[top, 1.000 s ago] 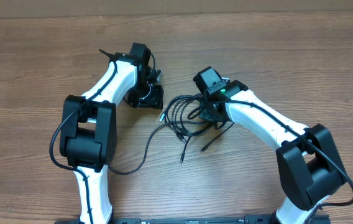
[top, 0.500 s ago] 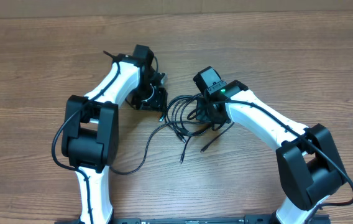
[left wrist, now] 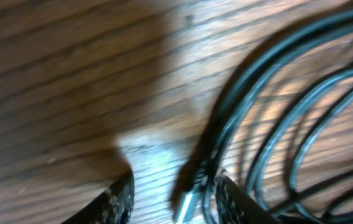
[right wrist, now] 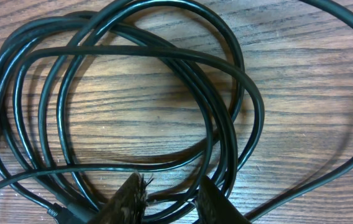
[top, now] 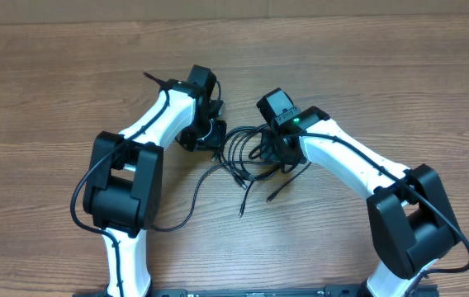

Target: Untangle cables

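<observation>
The cables (top: 247, 153) lie as a tangle of thin black loops on the wooden table, between my two grippers. My left gripper (top: 212, 136) is low at the tangle's left edge. In the left wrist view it (left wrist: 174, 186) stands open, with a silvery-tipped plug (left wrist: 187, 202) between its fingers, close to the right one and apart from the left one. The loops (left wrist: 288, 124) curve off to the right. My right gripper (top: 274, 155) sits over the right side of the bundle (right wrist: 133, 81). It (right wrist: 171, 194) is open, and two strands pass through the gap between its fingers (right wrist: 130, 199).
Two loose cable ends trail toward the front of the table (top: 241, 213) (top: 270, 198). A thicker black robot wire (top: 181, 216) loops beside the left arm. The table (top: 400, 91) is bare wood around the arms.
My left gripper has moved right, up to the tangle's left edge, and its fingers now stand either side of a plug. The right arm and the bundle have stayed put.
</observation>
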You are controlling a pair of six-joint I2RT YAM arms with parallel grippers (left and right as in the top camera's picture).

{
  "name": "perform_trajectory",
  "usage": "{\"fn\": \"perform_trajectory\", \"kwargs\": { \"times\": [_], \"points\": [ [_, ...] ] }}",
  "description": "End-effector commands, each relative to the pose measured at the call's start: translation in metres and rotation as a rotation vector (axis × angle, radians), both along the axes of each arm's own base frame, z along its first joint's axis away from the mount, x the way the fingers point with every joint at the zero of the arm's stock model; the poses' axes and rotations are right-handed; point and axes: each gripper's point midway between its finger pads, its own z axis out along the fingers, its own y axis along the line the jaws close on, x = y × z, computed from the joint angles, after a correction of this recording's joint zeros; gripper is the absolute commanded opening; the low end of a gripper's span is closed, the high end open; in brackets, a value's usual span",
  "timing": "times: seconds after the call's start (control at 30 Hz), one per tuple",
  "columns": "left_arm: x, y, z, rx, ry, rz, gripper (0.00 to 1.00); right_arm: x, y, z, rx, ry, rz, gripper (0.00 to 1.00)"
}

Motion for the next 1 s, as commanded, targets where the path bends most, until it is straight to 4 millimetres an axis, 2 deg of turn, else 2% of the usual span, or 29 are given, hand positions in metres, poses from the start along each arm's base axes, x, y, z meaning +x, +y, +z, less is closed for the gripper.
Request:
{"fn": "perform_trajectory", "kwargs": {
  "times": [0.0,0.27,0.43,0.7,0.87,0.97],
  "points": [
    [-0.025,0.045,-0.047,0.238,0.090,0.062,0.43,-0.005,0.001,-0.008,-0.005,0.012,0.012,0.27],
    [-0.023,0.051,-0.051,0.274,0.071,0.094,0.44,-0.017,-0.009,-0.041,-0.011,0.005,0.028,0.28],
    [-0.022,0.054,-0.051,0.291,0.065,0.099,0.45,-0.019,-0.019,-0.051,-0.024,0.001,0.015,0.28],
    [-0.020,0.106,-0.039,0.590,-0.001,0.268,0.51,-0.019,-0.022,-0.060,-0.026,-0.027,0.050,0.29],
    [-0.018,0.136,-0.028,0.732,-0.041,0.324,0.62,-0.016,-0.020,-0.062,-0.022,-0.051,0.084,0.29],
    [-0.019,0.149,-0.028,0.733,-0.023,0.362,0.71,-0.015,-0.020,-0.063,-0.019,-0.058,0.086,0.29]
  ]
}}
